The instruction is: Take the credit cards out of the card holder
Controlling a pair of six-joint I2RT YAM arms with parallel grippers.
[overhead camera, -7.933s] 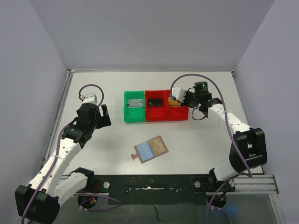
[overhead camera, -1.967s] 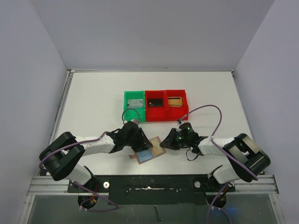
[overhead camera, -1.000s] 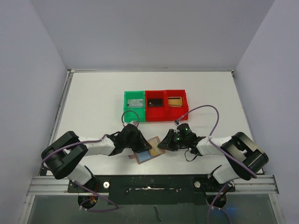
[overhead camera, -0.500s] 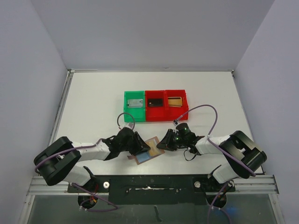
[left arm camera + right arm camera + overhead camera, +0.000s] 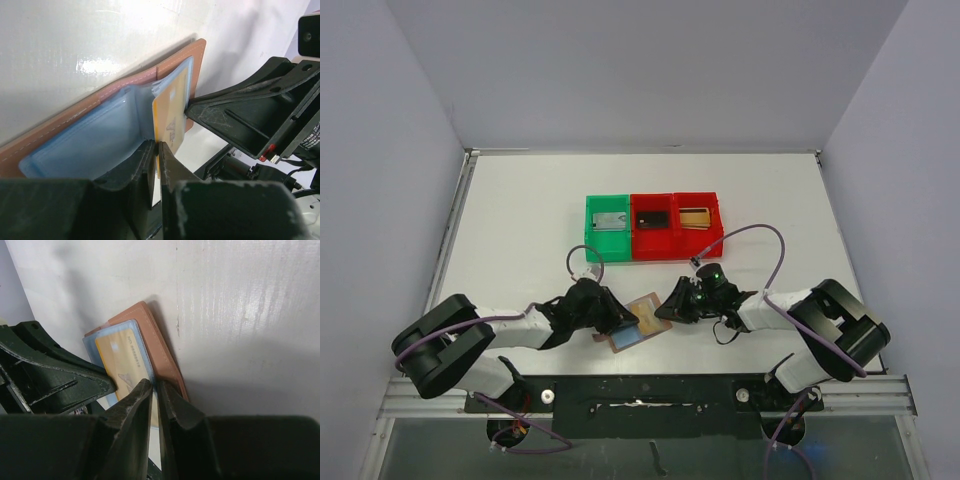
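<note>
At the near edge of the white table (image 5: 520, 220), between two robot arms, the brown card holder (image 5: 645, 318) lies folded open and face up, its light-blue lining (image 5: 90, 145) exposed. The left gripper (image 5: 618, 320) reaches in from the left and the right gripper (image 5: 665, 310) from the right, each at one side of the holder.

Seen from the left wrist, the left gripper (image 5: 156, 147) has its jaws drawn to a narrow slit around the lower edge of a yellow credit card (image 5: 170, 115), which stands partly out of a clear pocket at the holder's fold.

Seen from the right wrist, the right gripper (image 5: 155, 387) is closed almost as tightly on the outer edge of the card holder (image 5: 160, 350), with the yellow credit card (image 5: 122, 360) lying just beyond its fingertips.

Farther back on the table, well apart from the holder, a green bin (image 5: 608, 254) and two red bins (image 5: 678, 250) stand touching in a row. Each holds a small flat item.
</note>
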